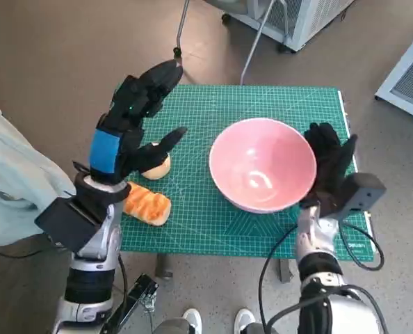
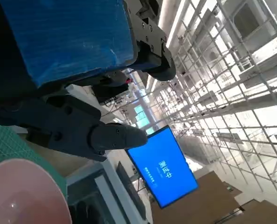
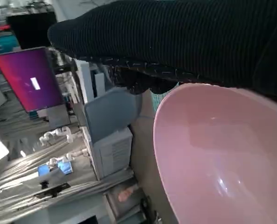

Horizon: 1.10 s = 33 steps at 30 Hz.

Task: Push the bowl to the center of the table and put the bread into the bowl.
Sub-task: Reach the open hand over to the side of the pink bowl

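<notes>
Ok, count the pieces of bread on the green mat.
2. A round pale bun lies under the left hand's fingers, partly hidden; a striped orange loaf lies nearer the robot. Neither is in the pink bowl.

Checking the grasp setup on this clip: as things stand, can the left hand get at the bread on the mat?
Probably yes. The left hand hangs open above the bread, nothing covers either piece, and the bowl sits off to the side.

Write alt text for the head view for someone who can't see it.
A pink bowl sits empty on a green cutting mat, the gloved right hand against its side. The left hand hovers open above two bread pieces.
</notes>
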{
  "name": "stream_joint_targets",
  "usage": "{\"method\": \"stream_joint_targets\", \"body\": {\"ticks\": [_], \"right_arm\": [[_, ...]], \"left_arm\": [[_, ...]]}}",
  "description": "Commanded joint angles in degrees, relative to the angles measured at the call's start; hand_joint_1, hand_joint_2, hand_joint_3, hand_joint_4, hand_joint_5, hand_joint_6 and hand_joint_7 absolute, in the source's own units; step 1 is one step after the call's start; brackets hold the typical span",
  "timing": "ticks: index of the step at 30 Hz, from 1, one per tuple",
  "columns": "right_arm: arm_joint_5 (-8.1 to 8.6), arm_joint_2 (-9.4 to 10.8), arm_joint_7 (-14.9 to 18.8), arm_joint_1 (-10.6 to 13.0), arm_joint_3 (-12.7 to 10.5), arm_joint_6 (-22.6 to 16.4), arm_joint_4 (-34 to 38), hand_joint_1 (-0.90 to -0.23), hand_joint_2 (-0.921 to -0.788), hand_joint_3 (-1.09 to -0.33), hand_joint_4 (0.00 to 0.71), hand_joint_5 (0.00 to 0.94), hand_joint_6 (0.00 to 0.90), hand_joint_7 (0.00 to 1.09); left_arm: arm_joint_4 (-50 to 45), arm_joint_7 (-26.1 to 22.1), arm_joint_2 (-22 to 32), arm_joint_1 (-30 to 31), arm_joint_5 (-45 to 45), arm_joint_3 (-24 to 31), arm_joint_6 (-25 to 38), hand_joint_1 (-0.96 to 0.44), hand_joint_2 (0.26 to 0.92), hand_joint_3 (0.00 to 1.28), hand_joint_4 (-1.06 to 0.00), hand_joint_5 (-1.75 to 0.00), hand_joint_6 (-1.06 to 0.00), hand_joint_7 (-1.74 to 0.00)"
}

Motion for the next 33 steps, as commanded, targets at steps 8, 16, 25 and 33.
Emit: {"method": "stream_joint_targets", "body": {"ticks": [8,16,25,33], "right_arm": [[0.96,2.34,-1.81,-2.25,-1.68,3.22,1.29,-0.506,-0.921,-0.875,0.256,0.012,0.151,0.72],[-0.57,2.63,-3.92,-3.60,-0.79,4.16,1.34,-0.547,-0.921,-0.822,0.289,0.023,0.176,0.74],[-2.72,0.39,-4.59,-3.83,0.56,4.22,1.13,-0.543,-0.921,-0.830,0.299,0.023,0.176,0.72],[-4.07,-1.96,-4.74,-4.44,1.60,1.99,0.25,-0.506,-0.921,-0.851,0.299,0.019,0.175,0.71]], "left_arm": [[-1.75,-0.46,0.86,1.83,-0.66,0.95,0.84,-0.29,0.921,0.25,-0.46,0.00,-0.30,-0.44],[-1.51,-0.56,0.69,2.31,-0.99,1.35,0.89,-0.30,0.921,0.25,-0.46,0.00,-0.31,-0.42],[-0.58,-0.85,0.88,3.57,-1.51,2.46,0.10,-0.30,0.921,0.25,-0.46,0.00,-0.36,-0.33],[0.29,-1.70,1.76,5.12,-2.11,4.22,-1.04,-0.31,0.921,0.24,-0.46,0.00,-0.42,-0.23]]}}
